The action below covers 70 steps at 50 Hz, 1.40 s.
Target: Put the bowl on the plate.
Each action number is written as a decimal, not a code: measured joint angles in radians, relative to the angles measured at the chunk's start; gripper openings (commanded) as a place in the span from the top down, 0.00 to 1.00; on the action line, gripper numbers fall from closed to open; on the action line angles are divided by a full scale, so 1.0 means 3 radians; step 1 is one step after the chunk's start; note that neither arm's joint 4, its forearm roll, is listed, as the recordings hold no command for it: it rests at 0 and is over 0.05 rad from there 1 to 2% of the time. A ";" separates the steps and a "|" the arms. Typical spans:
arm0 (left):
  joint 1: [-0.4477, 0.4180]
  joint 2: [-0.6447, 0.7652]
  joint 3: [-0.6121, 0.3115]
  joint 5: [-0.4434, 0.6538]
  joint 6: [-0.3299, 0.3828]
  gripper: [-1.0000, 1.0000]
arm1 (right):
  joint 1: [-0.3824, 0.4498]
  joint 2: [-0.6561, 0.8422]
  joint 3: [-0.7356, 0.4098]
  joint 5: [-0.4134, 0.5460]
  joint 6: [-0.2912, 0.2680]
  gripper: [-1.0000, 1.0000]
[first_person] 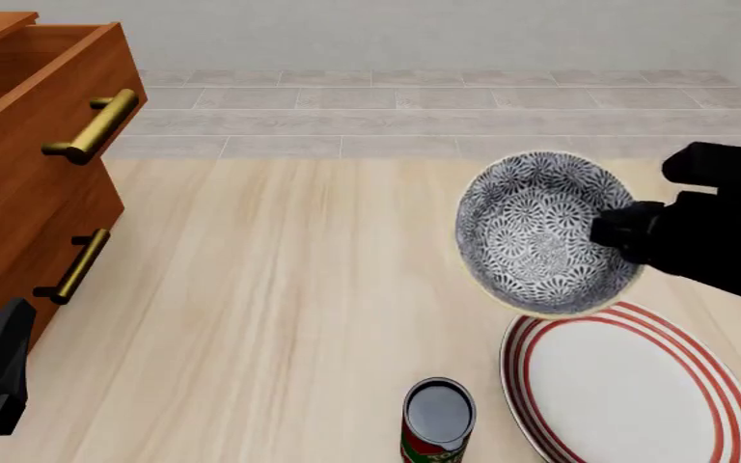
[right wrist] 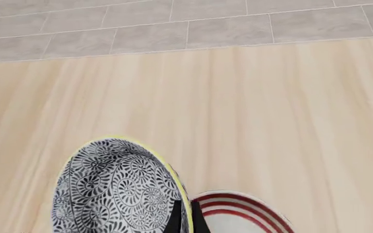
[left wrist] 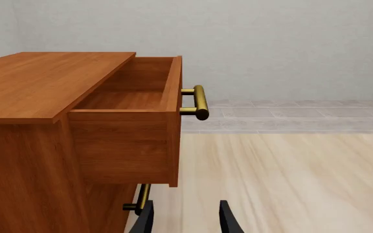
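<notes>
Your right gripper [first_person: 617, 231] is clamped on the rim of the bowl [first_person: 538, 231], held tilted above the table just beyond the plate [first_person: 628, 386]; lowering onto the plate remains, while your left gripper [left wrist: 185, 221] idles, parted.

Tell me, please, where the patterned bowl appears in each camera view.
Left wrist view: not in it; only a wooden drawer cabinet shows.
Front view: bowl, tilted, right of centre, at the right gripper.
Right wrist view: bowl, low in the picture.
Shared landmark: the red-ringed plate beside it.
</notes>
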 measured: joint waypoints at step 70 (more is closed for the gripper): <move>0.0000 0.0000 0.0000 0.0000 0.0000 0.00 | -0.0724 -0.1081 0.0940 0.0540 0.0040 1.00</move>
